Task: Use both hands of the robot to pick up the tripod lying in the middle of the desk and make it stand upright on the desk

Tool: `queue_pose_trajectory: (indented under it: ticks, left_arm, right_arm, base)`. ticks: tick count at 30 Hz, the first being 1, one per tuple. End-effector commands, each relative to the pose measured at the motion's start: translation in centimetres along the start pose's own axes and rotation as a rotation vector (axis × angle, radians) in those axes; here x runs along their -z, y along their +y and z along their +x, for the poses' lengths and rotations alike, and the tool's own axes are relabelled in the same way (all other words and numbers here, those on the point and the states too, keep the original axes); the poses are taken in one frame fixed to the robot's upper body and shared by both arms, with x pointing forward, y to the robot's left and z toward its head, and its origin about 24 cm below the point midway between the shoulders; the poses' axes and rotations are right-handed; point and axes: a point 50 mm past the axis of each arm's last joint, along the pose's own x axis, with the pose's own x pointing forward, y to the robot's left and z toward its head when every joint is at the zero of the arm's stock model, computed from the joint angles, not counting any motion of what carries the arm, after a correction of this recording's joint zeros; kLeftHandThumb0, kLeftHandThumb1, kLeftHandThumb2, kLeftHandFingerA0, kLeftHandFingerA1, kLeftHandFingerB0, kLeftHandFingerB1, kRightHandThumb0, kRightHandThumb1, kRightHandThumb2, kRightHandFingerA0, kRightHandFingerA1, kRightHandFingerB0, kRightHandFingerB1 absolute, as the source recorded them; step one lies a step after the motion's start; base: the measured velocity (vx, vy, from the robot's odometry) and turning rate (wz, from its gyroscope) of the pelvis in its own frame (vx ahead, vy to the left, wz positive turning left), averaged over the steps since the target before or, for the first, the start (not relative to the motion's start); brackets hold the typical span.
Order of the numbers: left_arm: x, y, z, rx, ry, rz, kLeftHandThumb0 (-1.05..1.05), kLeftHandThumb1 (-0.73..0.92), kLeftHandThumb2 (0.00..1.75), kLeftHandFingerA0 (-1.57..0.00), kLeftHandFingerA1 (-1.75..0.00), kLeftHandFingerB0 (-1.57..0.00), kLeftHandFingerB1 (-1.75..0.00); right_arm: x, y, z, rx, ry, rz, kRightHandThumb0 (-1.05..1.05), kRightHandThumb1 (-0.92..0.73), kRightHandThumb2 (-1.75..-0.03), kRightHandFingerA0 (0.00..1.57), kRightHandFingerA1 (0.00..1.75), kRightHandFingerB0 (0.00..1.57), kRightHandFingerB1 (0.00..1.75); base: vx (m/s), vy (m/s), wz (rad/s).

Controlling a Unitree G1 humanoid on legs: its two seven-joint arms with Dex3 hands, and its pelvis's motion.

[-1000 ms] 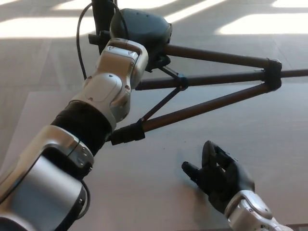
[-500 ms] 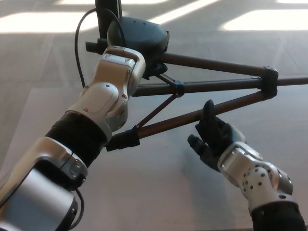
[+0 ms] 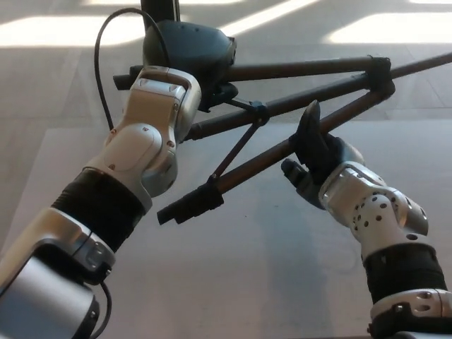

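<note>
The tripod (image 3: 282,106) is held above the table (image 3: 268,275), tilted, pole end at the right, three legs fanning to the left. The risk: the weight hangs on the left hand, so if the left grip slips, the legs could swing and clatter down. The left robot hand (image 3: 185,69) shows its back, holding the tripod at a leg; how tightly it closes cannot be told. The right robot hand (image 3: 314,152) is spread open, fingers up against the lowest leg (image 3: 268,157), steadying, not clasping. A glancing push there could twist the frame.
</note>
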Motion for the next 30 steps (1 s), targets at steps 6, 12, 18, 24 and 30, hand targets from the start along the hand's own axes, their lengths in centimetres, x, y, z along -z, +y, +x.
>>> queue_pose_trajectory:
  ticks: [6,12,18,24,30]
  left_arm:
    - [-0.6,-0.4,-0.4,0.011,0.004,0.009,-0.33,0.77,0.62,-0.73,-1.1,-0.67,-0.69]
    - [-0.1,-0.4,-0.7,-0.002,0.014,0.002,-0.31,0.7,0.64,-0.78,-1.19,-0.76,-0.81]
    - [0.1,-0.4,-0.8,-0.029,0.005,0.006,-0.32,0.72,0.66,-0.82,-1.5,-0.76,-1.03]
    - [0.2,0.3,-0.7,-0.061,0.003,0.007,-0.31,0.68,0.67,-0.82,-1.38,-0.76,-0.84]
    - [0.9,0.5,-0.6,-0.036,0.024,-0.004,-0.31,0.71,0.68,-0.8,-1.32,-0.76,-0.83]
  right_arm:
    - [-0.5,-1.7,0.7,0.14,-0.064,0.178,-0.45,-0.7,-0.61,0.85,1.03,0.47,0.51]
    - [-1.1,-1.1,1.0,0.229,-0.051,0.181,-0.33,-0.44,-0.92,1.32,1.38,0.88,0.8]
    - [-0.7,-1.7,1.1,0.12,0.023,0.064,-0.42,-0.64,-0.64,0.86,1.67,0.7,1.07]
    - [-0.8,-1.7,1.3,0.138,-0.005,-0.009,-0.33,-0.7,-0.72,1.0,1.75,0.68,1.67]
    - [-2.1,-3.4,1.3,0.174,0.022,0.022,-0.41,-0.74,-0.68,1.08,1.75,0.8,1.69]
  base:
    - [0.0,0.0,0.0]
    - [0.0,0.0,0.0]
    - [0.0,0.0,0.0]
    - [0.0,0.0,0.0]
    - [0.0,0.0,0.0]
